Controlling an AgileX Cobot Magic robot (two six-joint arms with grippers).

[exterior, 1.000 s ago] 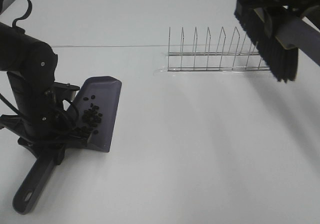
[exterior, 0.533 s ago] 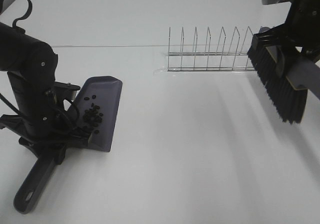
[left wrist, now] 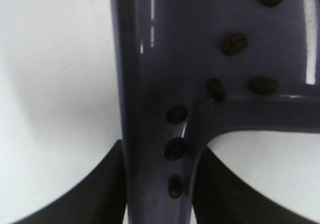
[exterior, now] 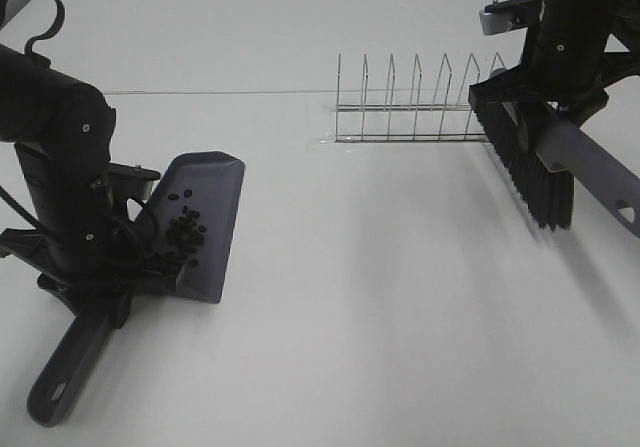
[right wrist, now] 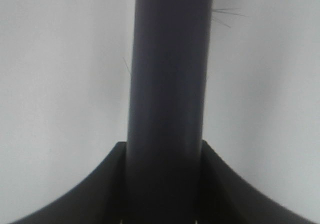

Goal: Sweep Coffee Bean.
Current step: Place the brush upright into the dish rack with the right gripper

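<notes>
A plain white counter [exterior: 380, 307] fills the whole high view. It is smooth and matte with soft grey shadows, and a thin straight seam [exterior: 200, 92] runs across it to the left end of a wire rack [exterior: 420, 107]. The rack stands upright toward the far side, its row of thin prongs pointing up.

Well apart from the rack, off its left end and nearer the camera, a dark grey dustpan [exterior: 205, 217] lies on the counter with its open lip turned toward the rack's side. The coffee beans [exterior: 183, 235] sit inside it in a loose cluster toward the back of the pan. The left wrist view shows a few of them lodged where the pan narrows into its handle. The left fingers [left wrist: 100, 199] pinch that handle from both sides. The handle's far end, with its hanging hole [exterior: 50, 394], points away from the rack.

At the rack's right end a brush [exterior: 540, 162] hangs tilted, its black bristles [exterior: 525, 177] angled down toward the counter and overlapping the rack's last prongs in the high view. Whether the bristles touch the surface cannot be told. The right fingers [right wrist: 95, 199] are pressed against the brush's grey handle [right wrist: 170, 83], one on each side.
</notes>
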